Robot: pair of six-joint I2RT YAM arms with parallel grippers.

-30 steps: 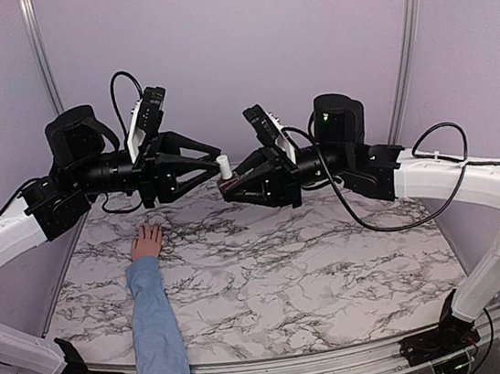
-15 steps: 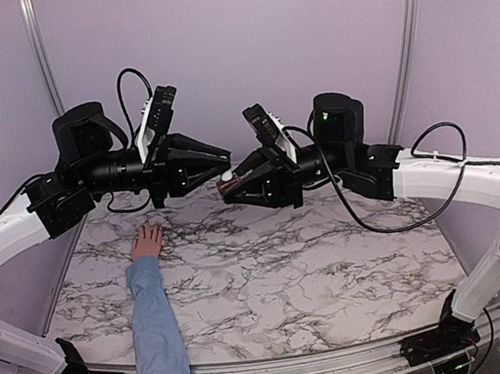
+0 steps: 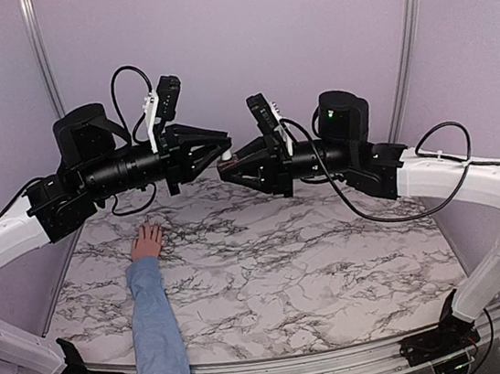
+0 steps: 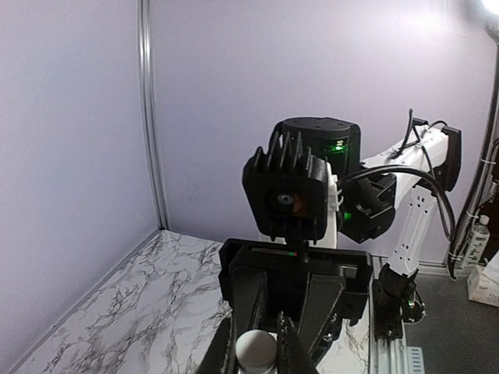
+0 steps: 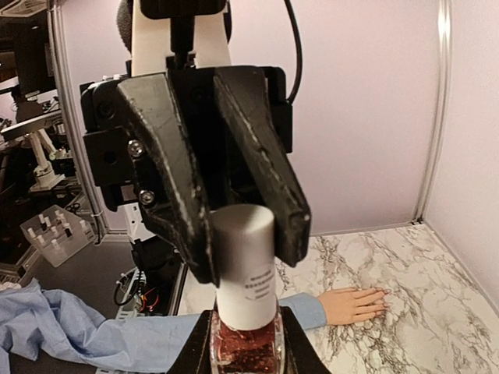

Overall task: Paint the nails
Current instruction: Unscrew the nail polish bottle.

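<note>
A small nail polish bottle (image 5: pixel 245 343) of dark red polish with a white cap (image 5: pixel 245 257) is held in the air between both arms. My right gripper (image 5: pixel 246 354) is shut on its glass body. My left gripper (image 4: pixel 257 352) comes from the opposite side, its fingers (image 5: pixel 178 183) shut on the cap (image 4: pixel 257 349). In the top view the two grippers meet at the bottle (image 3: pixel 226 164), high above the table's back. A light-skinned hand (image 3: pixel 148 242) in a blue sleeve (image 3: pixel 155 328) lies flat on the table, below and left of them. Its nails (image 5: pixel 383 291) are barely visible.
The marble table (image 3: pixel 314 252) is enclosed by purple walls with metal posts (image 3: pixel 39 58) at the back corners. The sleeved forearm runs from the near left edge towards the middle left. Both arms reach in from the sides.
My left gripper has moved right onto the bottle's cap and closed on it. The right gripper with the bottle has risen slightly. The hand on the table has stayed still.
</note>
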